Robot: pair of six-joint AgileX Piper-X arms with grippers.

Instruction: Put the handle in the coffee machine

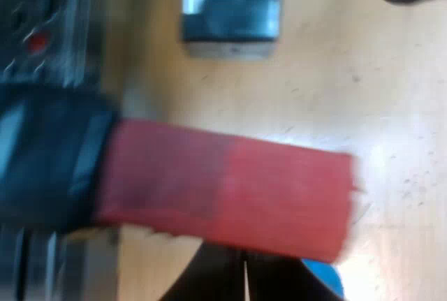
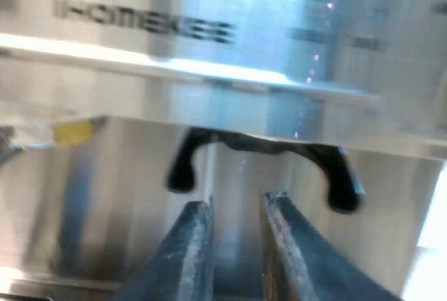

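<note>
Right wrist view first: we're hard up against the brushed-steel front of the espresso machine (image 2: 293,28). A line of dark lettering (image 2: 143,18) runs across its upper panel, but it is too smeared to spell out with any confidence. A second, fainter strip of print sits further along the same panel and is just as unreadable. A small yellow label (image 2: 73,132) is tucked under the panel's lower edge, with no legible text on it. A few pink dots (image 2: 314,56) speckle the steel.

Below the panel hangs a black forked piece (image 2: 265,161), its two prongs curving down. The right claw (image 2: 236,207) sits just under it. Its two fingers (image 2: 188,252) are a narrow gap apart with only bare steel between them, so it grips nothing.

Over to the left wrist view, and there's the task's thing. The handle (image 1: 49,161) stretches across, dark along one stretch and then running into its red end (image 1: 230,189), which lies out over the wooden table (image 1: 391,105). The left claw (image 1: 244,269) is right at the red end, partly covered by it. I cannot tell whether it is clamped on the handle or not, nor whether the holder is locked in.

Around it, a blue-grey block (image 1: 230,15) stands on the table beyond the handle, and a blue patch (image 1: 325,276) peeks out beside the left claw.
</note>
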